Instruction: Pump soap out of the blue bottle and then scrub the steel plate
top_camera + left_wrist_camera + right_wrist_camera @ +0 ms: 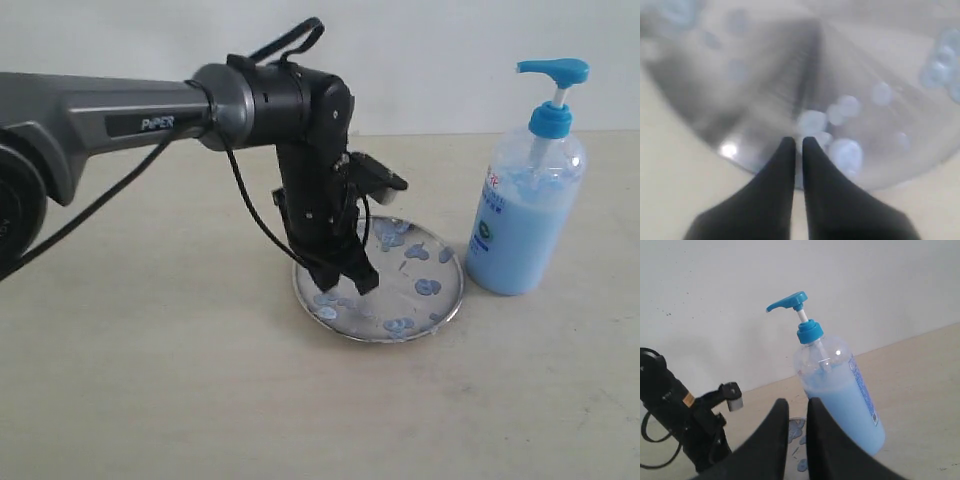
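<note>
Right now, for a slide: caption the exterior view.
Left arm, jaws low over the steel plate dotted with soap, blue bottle upright beside it.

**Blue bottle** point(525, 200): tall clear pump bottle with a bright blue head and collar. It stands upright on the tabletop at right, spout pointing left, largely filled with creamy pale blue soap point(510, 255). **Steel plate** point(410, 300): round, shallow and shiny, lying flat just left of the bottle, dotted with small soap blobs.
</note>
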{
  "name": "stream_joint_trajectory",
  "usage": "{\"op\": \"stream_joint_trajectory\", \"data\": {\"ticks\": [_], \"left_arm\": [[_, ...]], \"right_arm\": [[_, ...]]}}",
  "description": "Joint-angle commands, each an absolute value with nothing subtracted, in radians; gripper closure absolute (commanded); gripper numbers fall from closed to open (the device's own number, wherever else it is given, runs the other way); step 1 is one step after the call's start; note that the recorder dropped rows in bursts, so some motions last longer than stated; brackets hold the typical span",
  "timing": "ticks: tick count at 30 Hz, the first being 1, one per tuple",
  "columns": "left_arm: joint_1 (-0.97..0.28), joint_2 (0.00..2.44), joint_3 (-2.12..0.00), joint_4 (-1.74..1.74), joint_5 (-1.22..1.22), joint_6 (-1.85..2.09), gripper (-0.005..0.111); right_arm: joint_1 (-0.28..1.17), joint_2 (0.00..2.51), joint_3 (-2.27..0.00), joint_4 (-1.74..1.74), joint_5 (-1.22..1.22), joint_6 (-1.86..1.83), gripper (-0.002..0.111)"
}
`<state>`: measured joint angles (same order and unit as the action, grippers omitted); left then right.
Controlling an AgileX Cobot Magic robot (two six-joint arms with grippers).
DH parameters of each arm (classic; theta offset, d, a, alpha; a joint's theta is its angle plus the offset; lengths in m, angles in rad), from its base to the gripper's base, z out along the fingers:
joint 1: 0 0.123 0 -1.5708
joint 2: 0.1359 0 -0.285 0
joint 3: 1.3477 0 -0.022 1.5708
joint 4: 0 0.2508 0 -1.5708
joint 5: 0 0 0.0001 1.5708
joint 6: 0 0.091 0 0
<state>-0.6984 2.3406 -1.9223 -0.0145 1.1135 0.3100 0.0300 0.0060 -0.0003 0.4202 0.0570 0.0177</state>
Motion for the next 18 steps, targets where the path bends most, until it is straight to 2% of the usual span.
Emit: {"op": "stream_joint_trajectory", "data": {"ticks": [1,4,6,9,12,15,18], "left_arm": [[-0.698,2.26,-1.943,-0.087,0.774,0.26,0.102],[-0.703,2.285,-1.944,-0.509,0.563,0.577,0.102],[-0.703,2.314,-1.954,-0.678,0.663,0.817,0.102],[-0.698,2.324,-1.958,-0.516,0.972,0.791,0.102],[-0.696,2.308,-1.958,-0.254,1.116,0.683,0.102],[-0.696,2.292,-1.958,-0.211,0.905,0.557,0.102],[-0.696,2.306,-1.958,-0.476,0.592,0.503,0.102]], "right_arm": [[0.032,0.0,0.0,0.418,0.052,0.018,0.106],[0.032,0.0,0.0,0.418,0.052,0.018,0.106],[0.032,0.0,0.0,0.418,0.052,0.018,0.106],[0.032,0.0,0.0,0.418,0.052,0.018,0.106],[0.032,0.0,0.0,0.418,0.052,0.018,0.106],[0.032,0.0,0.0,0.418,0.052,0.018,0.106],[0.032,0.0,0.0,0.418,0.052,0.018,0.106]]}}
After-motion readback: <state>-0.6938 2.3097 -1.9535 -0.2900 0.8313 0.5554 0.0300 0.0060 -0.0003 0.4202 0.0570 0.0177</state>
